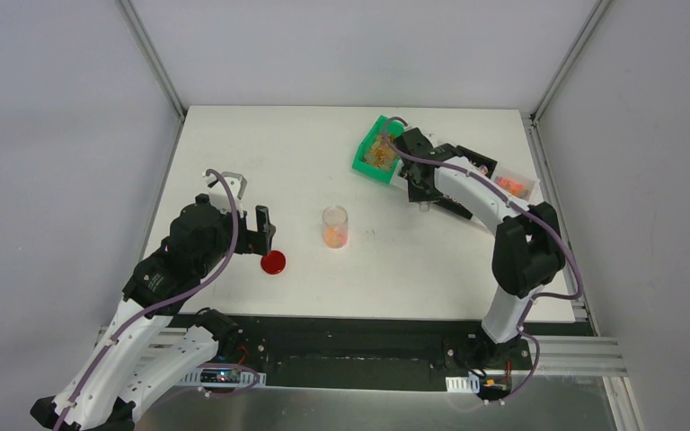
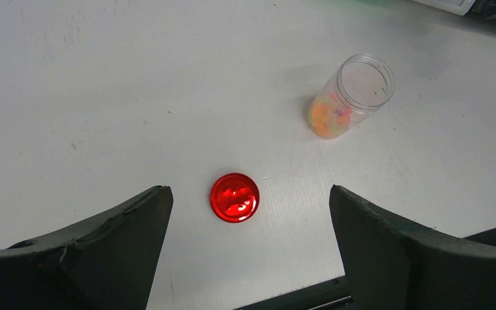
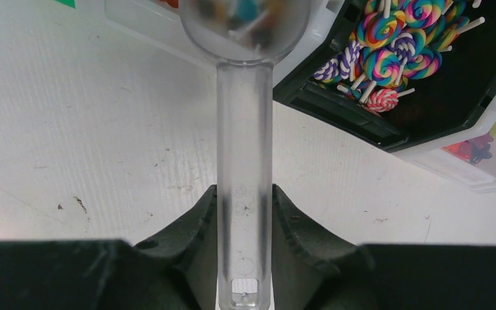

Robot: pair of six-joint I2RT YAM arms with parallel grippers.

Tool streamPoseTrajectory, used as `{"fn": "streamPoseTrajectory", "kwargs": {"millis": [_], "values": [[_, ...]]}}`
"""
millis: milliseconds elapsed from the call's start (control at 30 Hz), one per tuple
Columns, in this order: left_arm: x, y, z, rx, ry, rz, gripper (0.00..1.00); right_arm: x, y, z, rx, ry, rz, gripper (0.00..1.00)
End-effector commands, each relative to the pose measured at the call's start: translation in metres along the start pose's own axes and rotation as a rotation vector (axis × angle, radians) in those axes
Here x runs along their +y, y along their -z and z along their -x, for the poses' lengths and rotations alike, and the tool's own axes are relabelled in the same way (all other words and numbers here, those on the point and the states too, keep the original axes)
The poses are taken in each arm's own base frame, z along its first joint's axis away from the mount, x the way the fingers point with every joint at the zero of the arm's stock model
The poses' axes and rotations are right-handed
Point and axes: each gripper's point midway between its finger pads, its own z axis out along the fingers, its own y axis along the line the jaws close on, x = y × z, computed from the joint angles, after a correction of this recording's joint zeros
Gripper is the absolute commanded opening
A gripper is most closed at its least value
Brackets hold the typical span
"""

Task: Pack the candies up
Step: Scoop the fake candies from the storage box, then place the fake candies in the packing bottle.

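Our left hand (image 2: 248,192) gapes empty over the red lid (image 2: 235,197) near the tabletop's (image 1: 234,135) front edge. Our right hand (image 3: 244,201) clamps the scoop (image 3: 244,129) (bowl empty) by the far green bin (image 1: 364,164); candies (image 2: 328,119) sit in the jar (image 2: 337,89), open room around.

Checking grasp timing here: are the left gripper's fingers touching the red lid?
Apart. The left wrist view shows the red lid lying flat between the open left fingers, with bare white table visible on both sides of it.

No readable text, faint marks on scoop (image 3: 244,161) handle illegible
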Motion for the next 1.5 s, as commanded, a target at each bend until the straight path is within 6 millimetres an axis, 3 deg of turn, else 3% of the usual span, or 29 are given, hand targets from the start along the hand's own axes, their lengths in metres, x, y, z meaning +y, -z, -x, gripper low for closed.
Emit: {"fn": "streamPoseTrajectory", "kwargs": {"millis": [0, 433, 967, 1300, 1467], "values": [[0.002, -0.002, 0.007, -0.03, -0.003, 0.01, 0.96, -0.003, 0.023, 0.015, -0.103, -0.055, 0.021, 0.0], [0.003, -0.002, 0.007, -0.029, -0.003, 0.017, 0.96, -0.005, 0.034, 0.017, -0.211, -0.058, 0.061, 0.0], [0.005, -0.002, 0.007, -0.033, -0.003, 0.023, 0.96, -0.016, 0.064, 0.021, -0.338, -0.089, 0.118, 0.0], [0.005, -0.001, 0.008, -0.038, -0.002, 0.027, 0.96, -0.019, 0.095, 0.024, -0.437, -0.031, 0.216, 0.0], [0.007, 0.0, 0.009, -0.044, -0.001, 0.034, 0.96, -0.01, 0.118, 0.022, -0.469, 0.091, 0.327, 0.0]]}}
